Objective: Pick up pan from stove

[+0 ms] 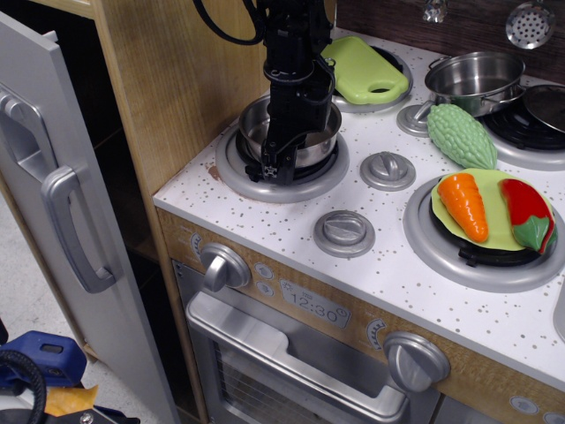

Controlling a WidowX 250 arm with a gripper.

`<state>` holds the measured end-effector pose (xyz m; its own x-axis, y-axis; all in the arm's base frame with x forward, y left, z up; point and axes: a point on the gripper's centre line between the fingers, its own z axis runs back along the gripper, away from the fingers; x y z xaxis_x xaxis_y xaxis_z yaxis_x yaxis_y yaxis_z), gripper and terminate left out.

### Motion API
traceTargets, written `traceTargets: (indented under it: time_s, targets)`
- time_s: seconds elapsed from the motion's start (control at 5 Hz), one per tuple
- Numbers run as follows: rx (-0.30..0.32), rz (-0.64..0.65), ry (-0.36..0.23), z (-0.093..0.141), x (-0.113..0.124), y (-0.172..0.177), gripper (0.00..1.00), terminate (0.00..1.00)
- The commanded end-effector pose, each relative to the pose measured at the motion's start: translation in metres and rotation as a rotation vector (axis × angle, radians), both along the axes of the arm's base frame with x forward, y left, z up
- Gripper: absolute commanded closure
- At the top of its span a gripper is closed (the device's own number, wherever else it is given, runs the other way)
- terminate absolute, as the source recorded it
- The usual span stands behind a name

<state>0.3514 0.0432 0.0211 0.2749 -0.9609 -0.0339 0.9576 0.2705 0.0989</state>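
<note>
A small steel pan [311, 141] sits on the front-left burner [281, 172] of the toy stove. My black gripper [281, 157] comes straight down from above and stands at the pan's front-left rim. One finger [274, 162] shows outside the rim, low against the burner ring. The other finger is hidden behind it or inside the pan. I cannot tell whether the jaws grip the rim. The pan rests level on the burner.
A green cutting board [366, 69] lies behind the pan. A steel pot [475, 79], a green bitter gourd [461, 134], and a plate with carrot [463, 205] and red pepper [528, 215] are at the right. Wooden cabinet wall [177, 79] stands close on the left. Knobs [387, 170] sit between burners.
</note>
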Motion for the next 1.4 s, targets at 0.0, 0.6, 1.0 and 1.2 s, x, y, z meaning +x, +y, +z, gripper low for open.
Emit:
traceTargets:
  time_s: [0.0,0.6,1.0,1.2]
  targets:
    - [0.025,0.002,-0.036,0.011,0.002,0.001,1.00,0.00]
    - [0.083,0.032,-0.085,0.033,0.001,0.000,1.00,0.00]
    - [0.168,0.076,-0.155,0.066,-0.004,0.003,1.00,0.00]
    - [0.197,0.060,-0.178,0.072,-0.003,0.005,1.00,1.00]
